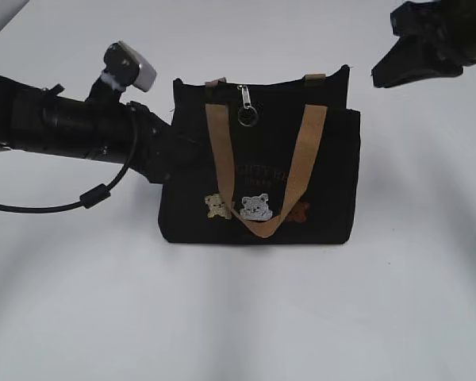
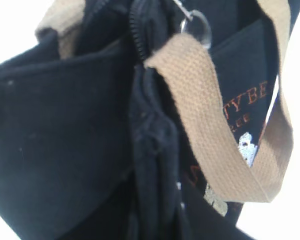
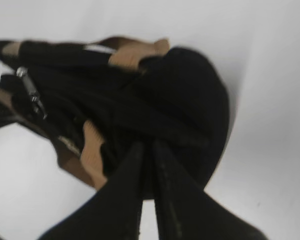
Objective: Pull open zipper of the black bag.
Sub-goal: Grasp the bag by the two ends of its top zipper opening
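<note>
Two black grippers frame this moment. At the upper right of the exterior view, the right gripper (image 1: pixel 385 75) hangs in the air, well apart from the bag and above its right end. In the right wrist view its two dark fingers (image 3: pixel 132 175) lie almost pressed together, with nothing between them: it is closed on empty air. At the left of the exterior view, the left gripper (image 1: pixel 178 151) reaches in at table height and meets the left end of the black bag (image 1: pixel 325 182). Its fingertips disappear against the black fabric, and the left wrist view shows black cloth pressed close to the lens, so a grip on that end seems likely but cannot be confirmed.

Judging from this, the step in hand is bracing the bag while the free arm goes for the pull. The next move would call for the right gripper to open, come down to the top edge, and close on the small ring.

The bag stands upright at the centre of a white table (image 1: pixel 238 317), front facing the camera. One tan handle (image 1: pixel 222 159) droops in a loop over its front, across three small bear patches (image 1: pixel 255 208) and faint lettering. The zipper (image 1: pixel 246 101), a silver slider with a round ring hanging below, sits on the top edge, left of the bag's middle.
</note>
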